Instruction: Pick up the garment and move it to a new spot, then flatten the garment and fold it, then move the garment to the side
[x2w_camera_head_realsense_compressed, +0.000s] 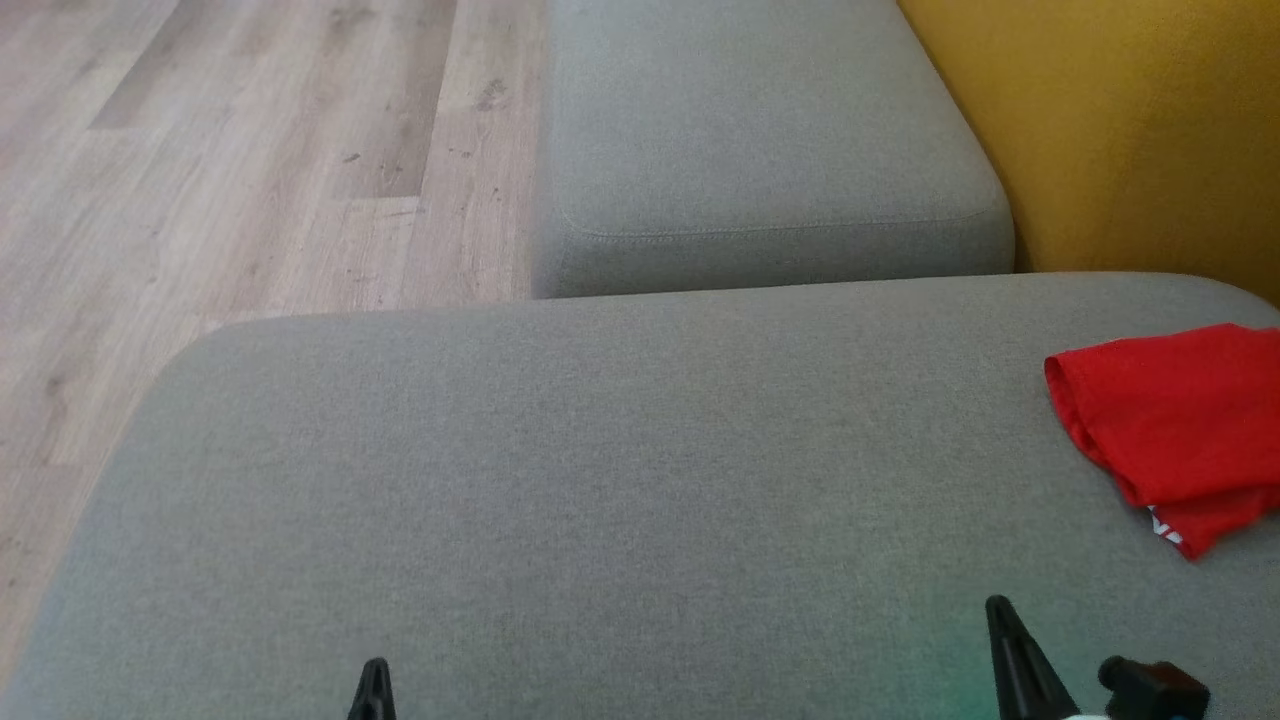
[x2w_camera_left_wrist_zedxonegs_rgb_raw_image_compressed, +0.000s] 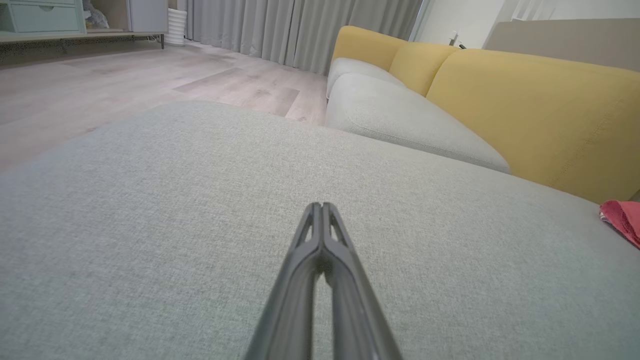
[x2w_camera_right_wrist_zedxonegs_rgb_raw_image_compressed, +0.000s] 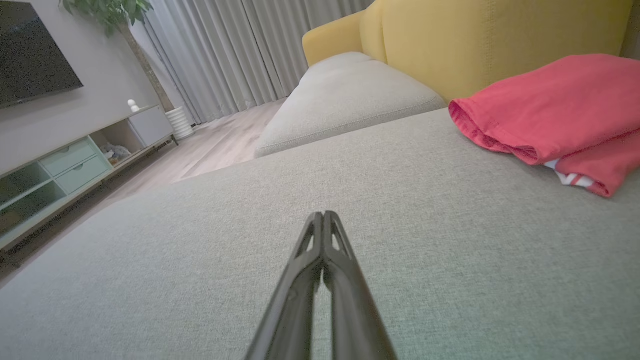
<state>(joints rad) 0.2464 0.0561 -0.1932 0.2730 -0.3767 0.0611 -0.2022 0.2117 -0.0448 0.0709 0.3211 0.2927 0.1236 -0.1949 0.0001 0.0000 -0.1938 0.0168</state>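
Red garment (x2w_camera_head_realsense_compressed: 1175, 425) lay far-right of right gripper (x2w_camera_head_realsense_compressed: 998, 606), well apart; left gripper (x2w_camera_head_realsense_compressed: 375, 668) sat much farther. Both were pinched together, empty.

Garment (x2w_camera_head_realsense_compressed: 1180, 430) lies on the near sofa seat (x2w_camera_head_realsense_compressed: 600, 480), at its right edge, close to the backrest (x2w_camera_head_realsense_compressed: 1140, 130). A 2nd seat (x2w_camera_head_realsense_compressed: 760, 130) sits behind the near 1, w/ the backrest along its right side too. Floor (x2w_camera_head_realsense_compressed: 220, 170) is left of both seats. Left end effector (x2w_camera_head_realsense_compressed: 374, 672) is over the near seat's front, left of middle. Right end effector (x2w_camera_head_realsense_compressed: 998, 610) is over the front right, near the garment but not touching.
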